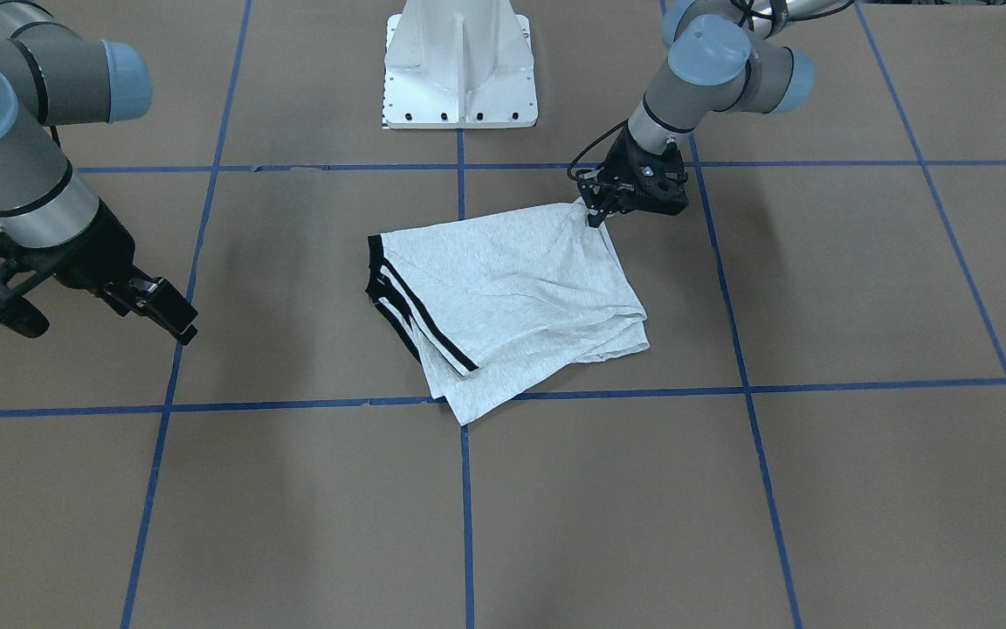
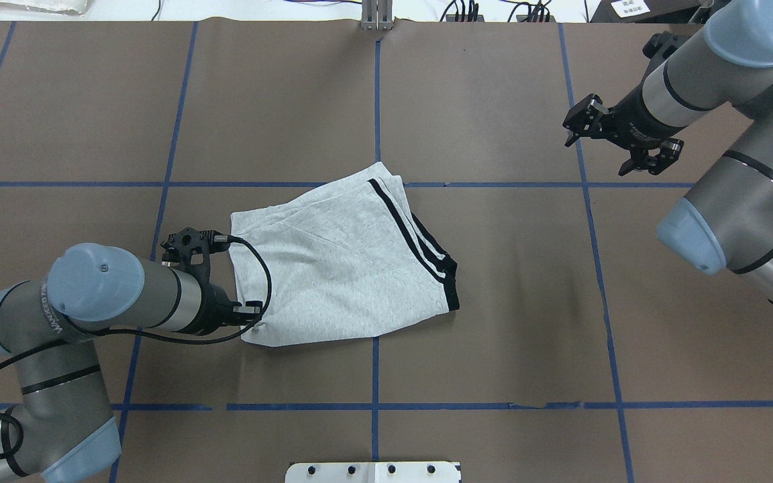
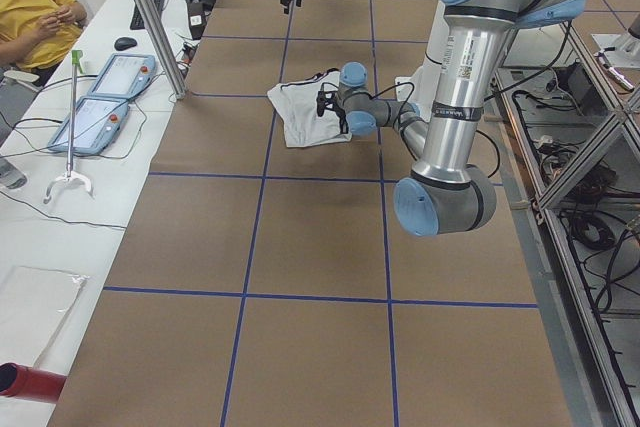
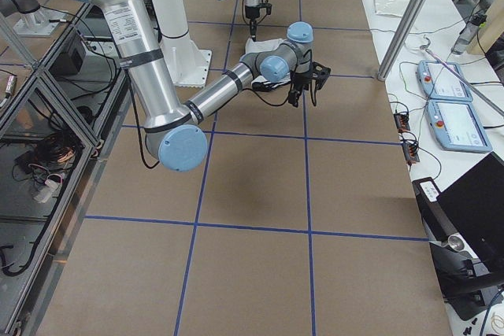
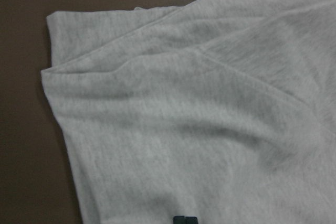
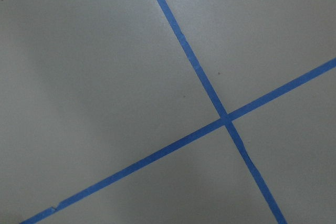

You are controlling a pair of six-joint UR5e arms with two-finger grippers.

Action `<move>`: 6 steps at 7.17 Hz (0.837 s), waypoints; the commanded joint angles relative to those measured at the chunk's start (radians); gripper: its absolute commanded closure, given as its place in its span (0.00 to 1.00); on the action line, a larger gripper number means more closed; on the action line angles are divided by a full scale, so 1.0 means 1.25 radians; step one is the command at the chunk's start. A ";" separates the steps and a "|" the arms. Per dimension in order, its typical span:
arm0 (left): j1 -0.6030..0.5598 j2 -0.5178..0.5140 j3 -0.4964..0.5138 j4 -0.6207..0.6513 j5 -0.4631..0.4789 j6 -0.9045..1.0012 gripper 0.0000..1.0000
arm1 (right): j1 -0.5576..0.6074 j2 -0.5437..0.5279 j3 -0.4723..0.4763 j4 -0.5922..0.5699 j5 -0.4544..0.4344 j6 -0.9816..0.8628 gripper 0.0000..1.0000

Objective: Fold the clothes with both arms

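Note:
The clothes are one light grey T-shirt (image 1: 512,288) (image 2: 333,261), folded into a rough rectangle mid-table, with black-and-white striped trim along one edge. My left gripper (image 1: 595,217) (image 2: 254,320) is shut on the shirt's corner nearest the robot, and the fabric is pulled up into a small peak there. In the left wrist view the closed fingertips (image 5: 184,219) rest on grey cloth (image 5: 184,103). My right gripper (image 1: 110,332) (image 2: 594,155) hangs open above bare table, well away from the shirt, and its wrist view shows only crossing blue tape (image 6: 227,119).
The brown table is marked with a grid of blue tape. The white pedestal (image 1: 459,70) (image 2: 373,471) stands at the robot's side of the table. Beyond the far edge, a person in yellow (image 3: 30,7) sits next to two teach pendants (image 3: 100,107).

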 commanded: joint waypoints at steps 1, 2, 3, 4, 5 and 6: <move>0.018 0.028 -0.030 -0.001 -0.022 -0.028 1.00 | 0.000 -0.001 -0.002 0.002 -0.001 0.000 0.00; 0.022 0.079 -0.083 0.000 -0.023 -0.025 1.00 | 0.000 0.002 -0.002 0.000 0.000 0.000 0.00; 0.022 0.137 -0.133 -0.001 -0.023 -0.019 1.00 | 0.000 0.002 -0.002 0.000 0.000 0.000 0.00; 0.019 0.161 -0.170 0.000 -0.023 -0.017 1.00 | 0.000 0.002 -0.001 0.000 0.000 0.000 0.00; 0.008 0.165 -0.174 0.000 -0.023 -0.016 1.00 | 0.000 0.002 -0.001 0.000 0.000 0.000 0.00; -0.040 0.186 -0.195 0.000 -0.023 0.038 1.00 | 0.005 0.001 0.004 0.000 0.006 -0.002 0.00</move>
